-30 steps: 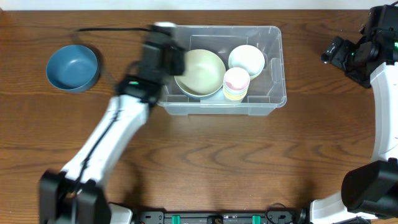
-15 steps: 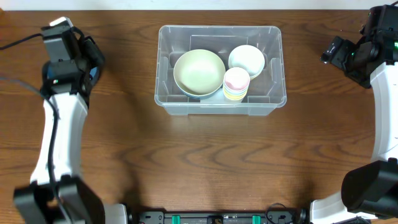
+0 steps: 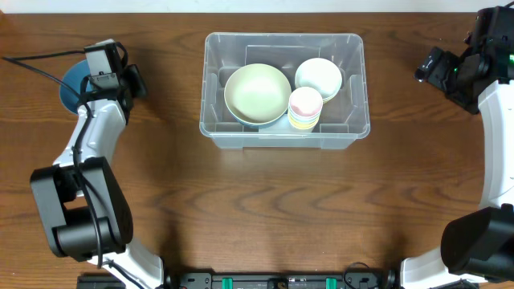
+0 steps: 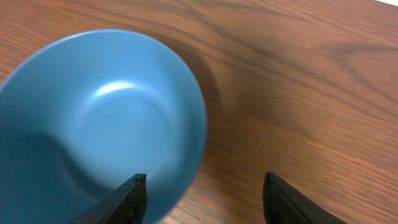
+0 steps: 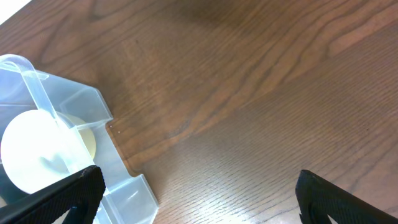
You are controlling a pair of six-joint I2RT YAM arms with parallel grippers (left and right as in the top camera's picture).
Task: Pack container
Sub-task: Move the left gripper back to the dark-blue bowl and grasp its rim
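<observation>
At the far left, the left arm (image 3: 96,136) reaches over a blue bowl (image 4: 93,124) that sits upright on the counter (image 3: 265,201). The left jaws are partly open and hold nothing. They straddle the bowl's rim, with 1 finger (image 4: 127,199) over the bowl's inside and the other over bare wood; whether either touches the bowl cannot be told. The container (image 3: 281,35) stands well to the right of the left jaws, about mid-counter and toward the far edge. It lies between the 2 arms and is gripped by neither. Inside it, a pale green bowl (image 3: 257,92) fills the left half. A white bowl (image 3: 318,77) sits at the right rear, with a stack of small cups (image 3: 305,108), pink on top, just in front of it. At the far right, on the right arm (image 3: 462,68), the right jaws are spread wide and empty above the wood. The container's corner lies near 1 of their fingers (image 5: 56,196).
</observation>
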